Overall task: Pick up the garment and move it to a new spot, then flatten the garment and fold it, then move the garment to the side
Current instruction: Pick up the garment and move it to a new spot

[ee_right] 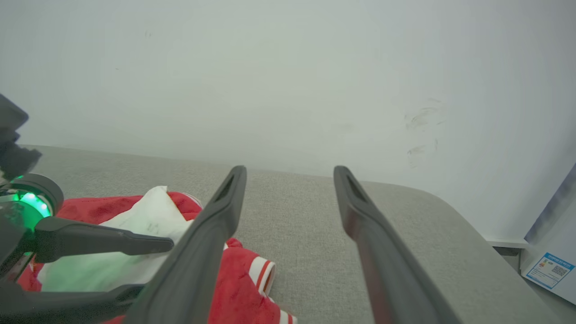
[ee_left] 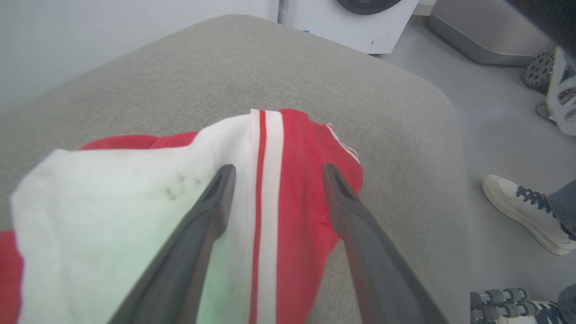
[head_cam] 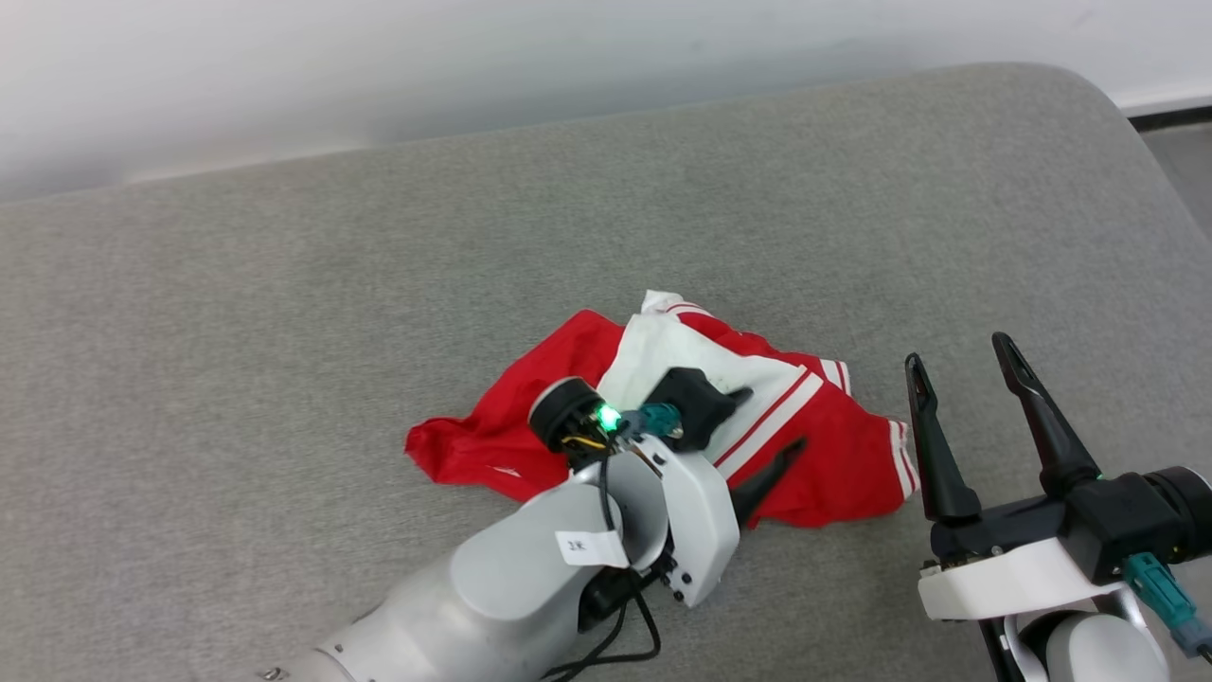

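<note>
Garment (head_cam: pixel 492 426) in a crumpled heap on the grey fabric-topped table (head_cam: pixel 284 332), a little right of the middle in the head view: red body bunched to the left, a white sleeve with red-and-white striped trim on top, more striped trim at the right edge. Left claw (head_cam: pixel 762 426) directly over the heap, open, with nothing pinched between the two dark fingers; in the left wrist view, one finger above the white sleeve, the other above the red cloth, the striped band between them. Contact between fingertips and cloth: impossible to tell. Green light (head_cam: pixel 609 417) glowing at the left wrist, tinting the white cloth beneath. Right claw (head_cam: pixel 958 360) just beside the garment's right edge, apart from it, open and empty, fingers pointing toward the far edge of the table and the pale wall (ee_right: pixel 288 67). Beyond the table's rounded corner in the left wrist view, a grey floor (ee_left: pixel 495 112), a white appliance (ee_left: pixel 360 27) with a round dark door, and a person's pale laced shoe (ee_left: pixel 526 211); part of a second shoe (ee_left: pixel 513 306) at the bottom right corner.
</note>
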